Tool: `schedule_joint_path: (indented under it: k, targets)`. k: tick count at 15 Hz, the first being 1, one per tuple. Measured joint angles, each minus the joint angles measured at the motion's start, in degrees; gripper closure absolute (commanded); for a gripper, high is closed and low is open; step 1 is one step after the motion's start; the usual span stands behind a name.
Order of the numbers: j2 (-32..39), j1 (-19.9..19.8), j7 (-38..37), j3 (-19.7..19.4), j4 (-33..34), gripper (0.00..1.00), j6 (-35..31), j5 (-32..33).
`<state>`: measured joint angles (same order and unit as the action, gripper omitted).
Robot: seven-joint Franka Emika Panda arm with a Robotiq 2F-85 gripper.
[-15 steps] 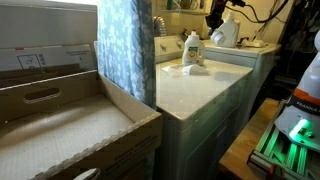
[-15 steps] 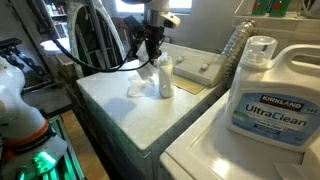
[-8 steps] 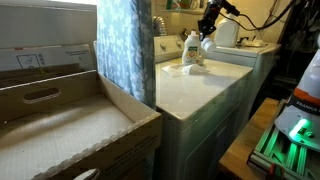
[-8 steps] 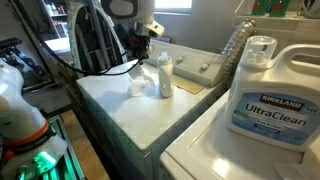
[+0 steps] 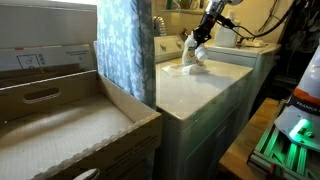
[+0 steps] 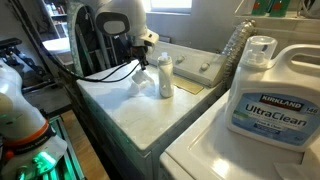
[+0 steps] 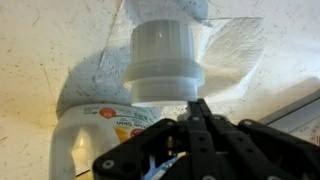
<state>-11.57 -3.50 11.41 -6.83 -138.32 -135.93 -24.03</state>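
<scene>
The detergent jug (image 6: 268,100) reads "Kirkland UltraClean".

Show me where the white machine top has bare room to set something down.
The washer top is bare from the small bottle and crumpled cloth forward to its front edge. The back is crowded: bottle, cloth and the shut gripper cluster by the control panel.

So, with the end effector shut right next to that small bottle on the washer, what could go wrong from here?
1. The end effector is shut, its tips close by the cap of the small bottle; a sideways nudge could topple this narrow, upright bottle.
2. The washer top looks smooth, so a tipped bottle might slide or roll off.
3. The crumpled white cloth lies beside the bottle and could get dragged along.
</scene>
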Motion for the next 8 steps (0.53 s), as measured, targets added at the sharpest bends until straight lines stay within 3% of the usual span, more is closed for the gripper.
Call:
schedule_joint_path:
  k: [8]
  targets:
    - [0.6, 1.6, 7.1, -0.2, -1.4, 0.08, -6.8, -4.5]
